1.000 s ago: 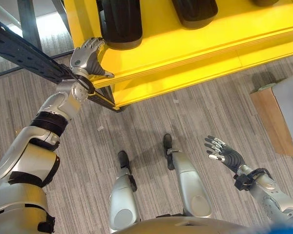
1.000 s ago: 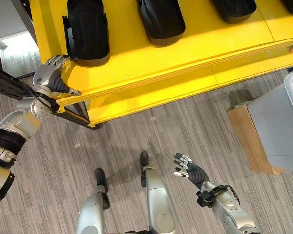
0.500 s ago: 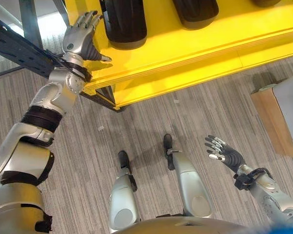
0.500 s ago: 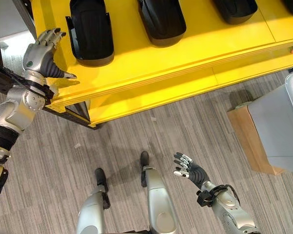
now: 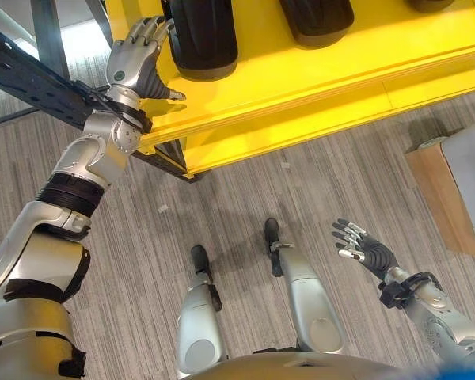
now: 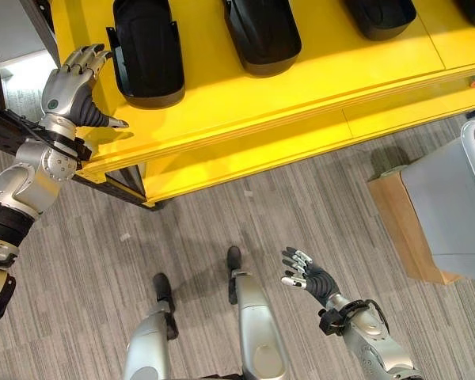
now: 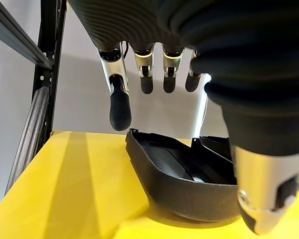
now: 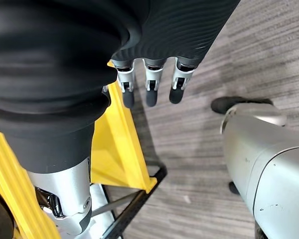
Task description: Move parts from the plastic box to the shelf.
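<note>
Black parts (image 6: 146, 55) are seen lying on the yellow shelf (image 6: 317, 87), with the empty, open-fingered left hand (image 6: 70, 87) raised beside the leftmost part and the right hand (image 6: 305, 279) spread open, empty, below the shelf.

Grey striped carpet floor (image 6: 301, 214); black metal frame (image 5: 32, 75) at left; pale wall (image 7: 89, 64) behind.

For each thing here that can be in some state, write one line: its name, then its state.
Left hand: open, holding nothing, raised over the yellow shelf's corner beside the nearest part.
Right hand: open, empty, low above the floor.
Black parts: lying in a row on the shelf.
Yellow shelf: loaded with parts.
Plastic box: resting on a brown stand; contents not visible.
</note>
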Available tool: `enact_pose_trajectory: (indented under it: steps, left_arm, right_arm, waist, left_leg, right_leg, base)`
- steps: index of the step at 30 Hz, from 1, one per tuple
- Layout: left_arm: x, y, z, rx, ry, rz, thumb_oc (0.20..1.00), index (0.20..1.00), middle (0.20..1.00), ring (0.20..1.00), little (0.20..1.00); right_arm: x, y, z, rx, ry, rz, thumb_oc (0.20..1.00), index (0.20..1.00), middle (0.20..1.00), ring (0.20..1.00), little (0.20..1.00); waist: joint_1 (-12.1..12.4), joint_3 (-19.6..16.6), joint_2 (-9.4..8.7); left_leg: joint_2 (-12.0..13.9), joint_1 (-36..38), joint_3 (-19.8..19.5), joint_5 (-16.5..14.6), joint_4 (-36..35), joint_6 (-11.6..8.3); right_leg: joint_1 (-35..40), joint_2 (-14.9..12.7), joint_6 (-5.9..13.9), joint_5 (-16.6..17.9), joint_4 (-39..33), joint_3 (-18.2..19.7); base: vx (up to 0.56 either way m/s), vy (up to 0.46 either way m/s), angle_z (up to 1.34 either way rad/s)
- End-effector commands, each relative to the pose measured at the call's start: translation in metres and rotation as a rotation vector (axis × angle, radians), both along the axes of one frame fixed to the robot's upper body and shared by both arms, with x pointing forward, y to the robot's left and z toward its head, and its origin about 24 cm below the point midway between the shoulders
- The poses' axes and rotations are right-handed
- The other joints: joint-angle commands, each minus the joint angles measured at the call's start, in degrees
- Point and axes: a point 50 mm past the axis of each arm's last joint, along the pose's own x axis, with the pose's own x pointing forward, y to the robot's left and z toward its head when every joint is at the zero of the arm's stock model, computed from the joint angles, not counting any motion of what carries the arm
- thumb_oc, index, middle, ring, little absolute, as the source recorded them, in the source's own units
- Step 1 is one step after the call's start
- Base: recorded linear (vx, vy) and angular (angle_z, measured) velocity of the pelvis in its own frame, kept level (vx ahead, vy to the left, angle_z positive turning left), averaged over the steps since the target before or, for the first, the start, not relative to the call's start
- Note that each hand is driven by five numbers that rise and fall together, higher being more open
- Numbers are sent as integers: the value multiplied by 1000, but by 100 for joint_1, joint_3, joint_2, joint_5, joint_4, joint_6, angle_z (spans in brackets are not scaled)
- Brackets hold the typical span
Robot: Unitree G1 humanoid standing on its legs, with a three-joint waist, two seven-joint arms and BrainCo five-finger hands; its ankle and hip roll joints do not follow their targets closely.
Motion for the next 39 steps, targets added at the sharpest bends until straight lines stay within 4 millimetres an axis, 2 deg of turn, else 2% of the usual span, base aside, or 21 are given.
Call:
enact_pose_trajectory:
  steps: [1,12,25,33,39]
  left_arm:
    - [-7,-12,32,4,-164,-47,1000,1000,1000,1000,1000]
    - [-7,-39,38,25,-202,-131,1000,1000,1000,1000,1000]
    - [1,-56,34,19,-176,-164,1000,1000,1000,1000,1000]
    - [18,-60,36,-45,-126,-126,1000,1000,1000,1000,1000]
    - [30,-53,38,-39,-69,-50,1000,1000,1000,1000,1000]
  right_arm:
    - [6,0,14,15,-84,-5,1000,1000,1000,1000,1000]
    - [7,0,15,2,-88,-1,1000,1000,1000,1000,1000]
    - [6,0,16,-1,-84,0,1000,1000,1000,1000,1000]
    - [4,-4,14,-17,-71,-1,1000,1000,1000,1000,1000]
    - [2,-9,13,-36,-56,-5,1000,1000,1000,1000,1000]
  waist:
    - [-73,-156,1]
    - [-97,-178,13]
    - [-146,-208,0]
    - [-232,-267,-27]
    - [-300,-319,-42]
  left_leg:
    - [359,213,-317,-596,740,-281]
    - [356,199,-326,-620,775,-281]
    - [379,158,-327,-629,841,-288]
    - [413,124,-303,-593,849,-302]
    - [444,111,-286,-557,836,-319]
  right_leg:
    - [-7,-540,836,-24,286,559]
    - [-14,-525,838,-6,287,592]
    - [-58,-496,823,3,311,611]
    - [-101,-452,827,23,313,632]
    - [-147,-428,841,26,328,652]
  base:
    - [0,0,0]
    - [0,0,0]
    - [0,-1,0]
    - [1,-1,-1]
    - [16,-11,-8]
